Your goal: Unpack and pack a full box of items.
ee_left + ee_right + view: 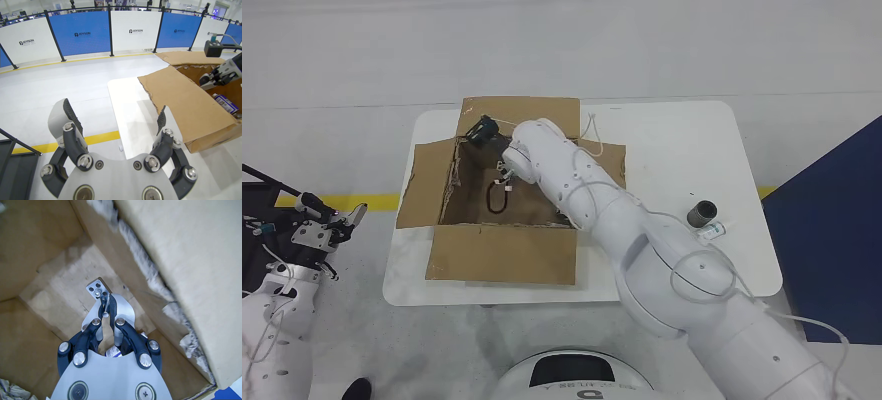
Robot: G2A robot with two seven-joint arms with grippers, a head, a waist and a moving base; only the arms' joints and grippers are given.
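Metal bracket [97, 290] is clenched in the jaws of the right gripper [106, 300], inside the open cardboard box [500, 255] on the white bench [692, 130]. Off the bench's edge, over the floor, the left gripper [115, 103] hangs with jaws spread wide.

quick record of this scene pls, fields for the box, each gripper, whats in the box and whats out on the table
box: cardboard box, open, flaps spread, on the white table
right gripper: down inside the box, shut on a metal bracket with holes
left gripper: open, holding nothing, beyond the table's edge
in box: labelled can lying on the bottom
out on table: dark cylinder and a small pale item, close together, apart from the box
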